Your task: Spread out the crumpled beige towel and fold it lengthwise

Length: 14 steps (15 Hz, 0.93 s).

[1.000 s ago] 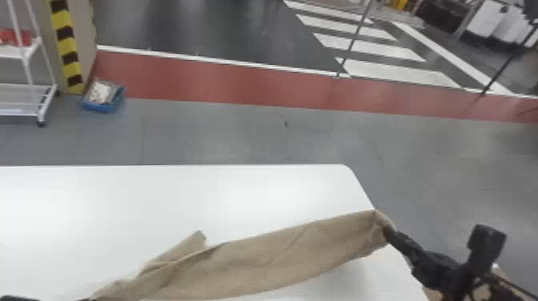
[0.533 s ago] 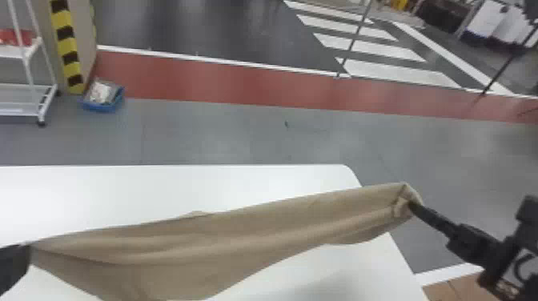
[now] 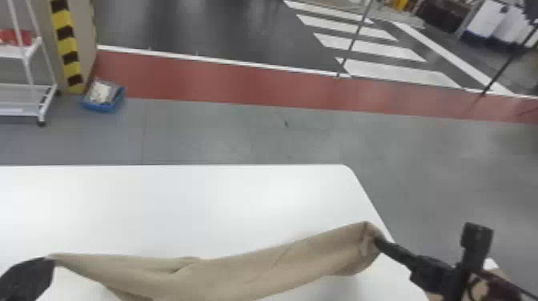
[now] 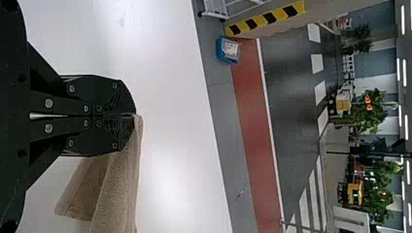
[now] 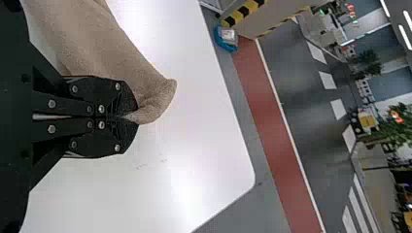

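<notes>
At the head view's lower left corner, the left gripper (image 4: pixel 134 115) has its jaws pressed together on a tip of the towel (image 3: pixel 240 274). The pinch catches very little cloth at the very ends, so a hard sideways pull could draw that corner out. The left arm (image 3: pixel 27 278) comes in low from the corner, its dark end aimed inward over the table (image 3: pixel 208 200).

Between the two grippers the towel spans above the table as a slack, narrow band, with creases running along it and a loose flap hanging near the left end. Lowered like this, it would probably land gathered rather than flat: the sag lets the layers roll under, and a lengthwise fold made over them would come out crooked. Drawing the ends somewhat apart before setting it down looks wise, though too much tension risks a slip.

Toward the right, the band rises to the right gripper (image 5: pixel 137 117), whose jaws are also closed on cloth, near the table's slanting side edge. There the end is bent over and bunched around the tips, so a hidden corner may stay tucked under after release. The right arm (image 3: pixel 434 274) reaches in from the lower right, slanting up and inward to its grip.
</notes>
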Each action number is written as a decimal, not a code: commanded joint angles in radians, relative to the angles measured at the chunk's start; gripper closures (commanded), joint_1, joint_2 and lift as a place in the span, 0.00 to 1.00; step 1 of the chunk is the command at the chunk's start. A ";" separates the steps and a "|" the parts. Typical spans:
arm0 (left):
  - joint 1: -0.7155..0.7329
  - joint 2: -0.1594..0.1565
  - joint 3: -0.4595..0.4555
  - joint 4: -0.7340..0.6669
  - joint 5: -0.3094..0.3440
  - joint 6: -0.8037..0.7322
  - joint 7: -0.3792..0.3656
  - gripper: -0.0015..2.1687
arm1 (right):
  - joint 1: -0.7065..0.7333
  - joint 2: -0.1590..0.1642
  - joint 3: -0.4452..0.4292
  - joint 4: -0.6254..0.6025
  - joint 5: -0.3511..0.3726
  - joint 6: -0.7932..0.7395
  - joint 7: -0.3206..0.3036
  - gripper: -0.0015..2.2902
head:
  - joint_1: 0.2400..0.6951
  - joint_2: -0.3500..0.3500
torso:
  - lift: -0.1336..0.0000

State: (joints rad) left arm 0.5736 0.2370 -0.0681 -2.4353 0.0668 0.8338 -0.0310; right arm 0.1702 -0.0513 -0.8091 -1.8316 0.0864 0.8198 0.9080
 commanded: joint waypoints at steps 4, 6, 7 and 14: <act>-0.041 -0.001 -0.047 0.056 -0.039 -0.006 0.010 0.95 | 0.175 0.002 0.111 0.092 0.013 -0.191 -0.006 0.65 | 1.00 0.00 | 1.00; -0.061 -0.001 -0.047 0.074 -0.041 -0.003 0.013 0.95 | 0.216 0.004 0.096 0.130 0.012 -0.305 -0.012 0.65 | 1.00 0.00 | 1.00; -0.072 -0.001 -0.052 0.084 -0.041 -0.003 0.013 0.95 | 0.246 0.004 0.082 0.133 -0.010 -0.363 -0.012 0.65 | 1.00 0.00 | 1.00; -0.074 -0.001 -0.071 0.096 -0.050 0.000 0.022 0.95 | 0.290 -0.007 0.027 0.179 -0.014 -0.710 0.127 0.65 | 1.00 0.00 | 1.00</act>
State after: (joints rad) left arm 0.5013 0.2362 -0.1394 -2.3410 0.0187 0.8338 -0.0094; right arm 0.4595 -0.0492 -0.7765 -1.6718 0.0459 0.1460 1.0222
